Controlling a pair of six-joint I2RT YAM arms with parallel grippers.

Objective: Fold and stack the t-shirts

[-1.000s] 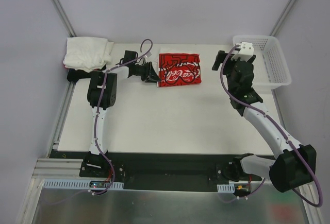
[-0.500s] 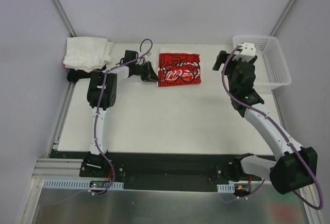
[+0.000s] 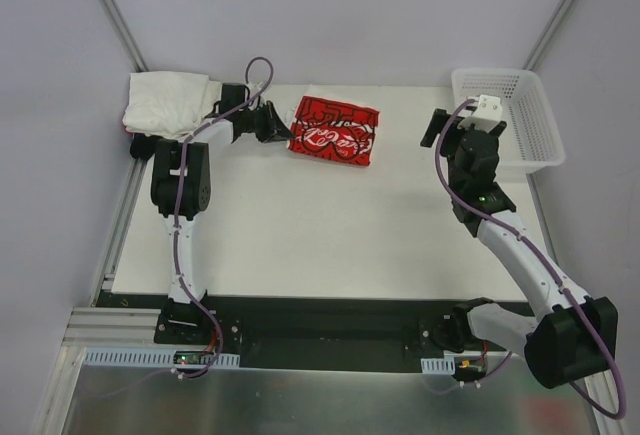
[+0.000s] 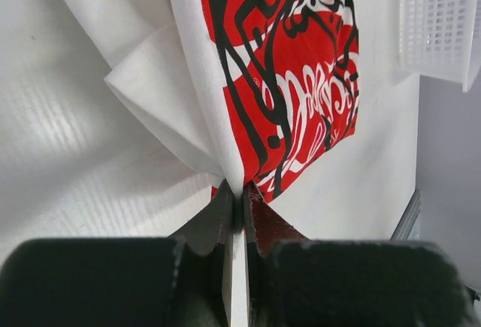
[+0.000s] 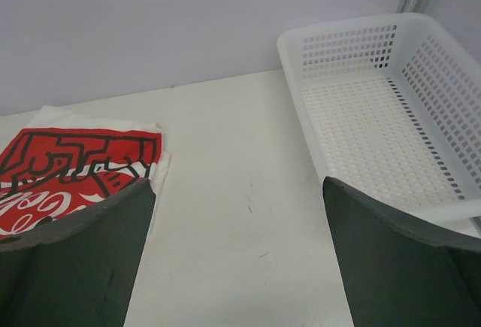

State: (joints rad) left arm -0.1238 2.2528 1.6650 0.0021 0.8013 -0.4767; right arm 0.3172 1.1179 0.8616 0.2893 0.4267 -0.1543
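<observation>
Left fingers (image 4: 214, 218): pressed tight together, pinching the left edge of the red t-shirt (image 3: 335, 133).
Red t-shirt: folded, with white lettering and black lines on top and a white layer showing along its left side. It lies askew at the far middle of the table (image 3: 330, 245).
White t-shirts (image 3: 168, 103): folded stack on the far-left corner.
Right gripper (image 5: 237, 188): jaws spread wide, holding nothing, hovering between the red t-shirt and the basket (image 3: 530, 125).
Basket: white mesh, far-right corner, well apart from the red t-shirt.
</observation>
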